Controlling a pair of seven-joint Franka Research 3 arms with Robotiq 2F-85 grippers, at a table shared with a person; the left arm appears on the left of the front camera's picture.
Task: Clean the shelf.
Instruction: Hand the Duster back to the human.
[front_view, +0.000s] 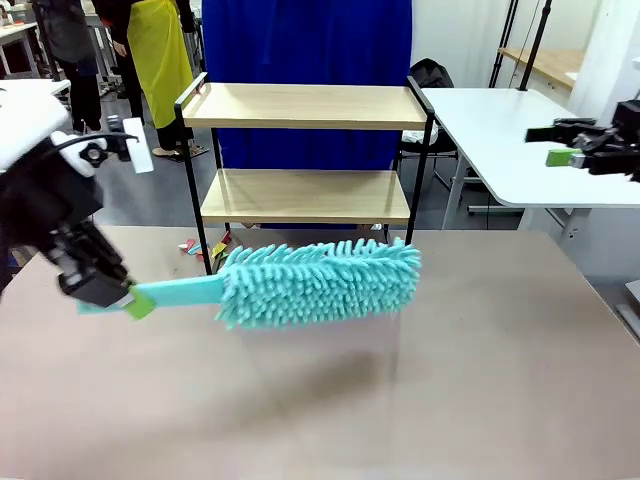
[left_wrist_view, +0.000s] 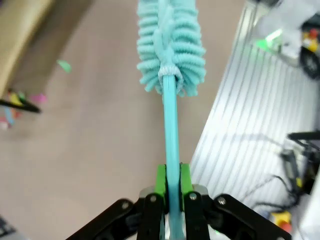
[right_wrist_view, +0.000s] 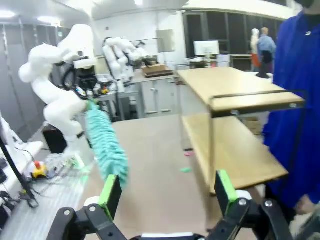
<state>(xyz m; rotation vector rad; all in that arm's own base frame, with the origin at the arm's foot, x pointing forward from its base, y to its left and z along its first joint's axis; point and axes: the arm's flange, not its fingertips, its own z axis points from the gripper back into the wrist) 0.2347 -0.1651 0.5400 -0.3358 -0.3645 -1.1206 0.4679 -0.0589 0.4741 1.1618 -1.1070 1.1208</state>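
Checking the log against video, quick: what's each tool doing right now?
Left tool: closed on the turquoise duster's handle, held above the table.
Right tool: open, holding nothing.

We see a beige tabletop (front_view: 480, 400), a white table (front_view: 500, 130) off to the right, small coloured scraps (front_view: 200, 247) lying at the tabletop's far edge, and a blue curtain (front_view: 305, 45) behind.
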